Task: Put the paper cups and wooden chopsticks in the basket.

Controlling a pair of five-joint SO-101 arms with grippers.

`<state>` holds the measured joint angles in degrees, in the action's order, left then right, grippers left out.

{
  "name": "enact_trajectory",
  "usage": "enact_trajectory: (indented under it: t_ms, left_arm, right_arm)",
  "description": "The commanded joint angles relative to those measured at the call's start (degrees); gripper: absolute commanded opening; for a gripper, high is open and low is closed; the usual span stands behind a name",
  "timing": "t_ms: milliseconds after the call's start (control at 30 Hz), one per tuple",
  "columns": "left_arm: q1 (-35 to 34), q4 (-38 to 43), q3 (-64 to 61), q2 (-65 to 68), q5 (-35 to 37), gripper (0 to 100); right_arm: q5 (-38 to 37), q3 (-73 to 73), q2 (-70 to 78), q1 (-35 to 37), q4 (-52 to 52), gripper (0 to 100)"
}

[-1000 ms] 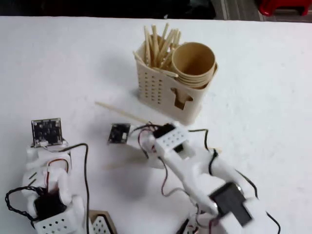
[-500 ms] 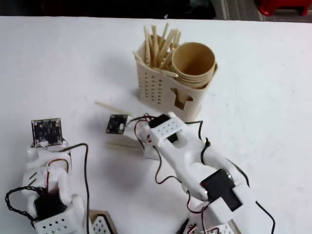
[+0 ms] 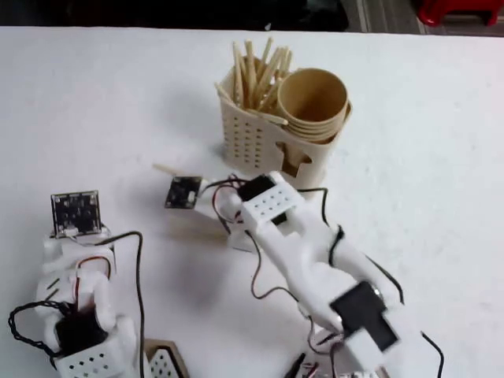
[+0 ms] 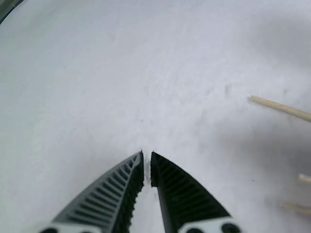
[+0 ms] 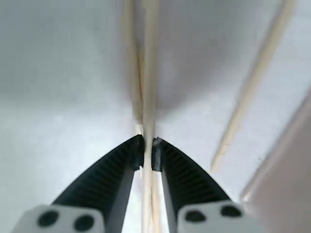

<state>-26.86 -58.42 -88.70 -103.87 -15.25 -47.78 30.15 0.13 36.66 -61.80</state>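
Note:
The cream basket stands at the back middle of the table, holding stacked paper cups and a bundle of wooden chopsticks. In the right wrist view my right gripper is shut on a wooden chopstick that runs straight out past its tips. Another chopstick lies on the table beside it, its end showing in the high view. The right arm sits just in front of the basket. My left gripper is shut on nothing, over bare table at the near left.
The left arm rests at the table's near left corner. Loose chopstick ends lie on the white table off to the left gripper's side. The basket wall is close beside the right gripper.
The right arm has swung away from the near edge and a little left, closer to the basket. The left arm has not moved.

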Motion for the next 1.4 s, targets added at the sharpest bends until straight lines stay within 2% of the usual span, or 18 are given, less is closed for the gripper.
enact_trajectory:
  t_ms: [0, 367, 767, 1033, 1367]
  left_arm:
    - [-0.6, 1.2, 0.4, -0.6, -0.7, 5]
    - [-0.6, 1.2, 0.5, -0.6, -0.7, 5]
    - [-0.6, 1.2, 0.5, -0.6, -0.7, 5]
    - [-0.6, 1.2, 0.5, -0.6, -0.7, 5]
    - [-0.6, 1.2, 0.5, -0.6, -0.7, 5]
  right_arm:
    - [0.1, -2.6, -10.0, 0.5, -2.9, 1.9]
    - [2.8, -2.6, -13.8, 0.5, -4.4, 1.9]
    - [19.8, -14.2, -35.2, 0.6, -2.9, 1.9]
    - [26.1, -16.9, -40.4, -2.7, 18.4, 1.9]
    - [32.8, -16.9, -29.5, -8.6, 40.9, 1.9]
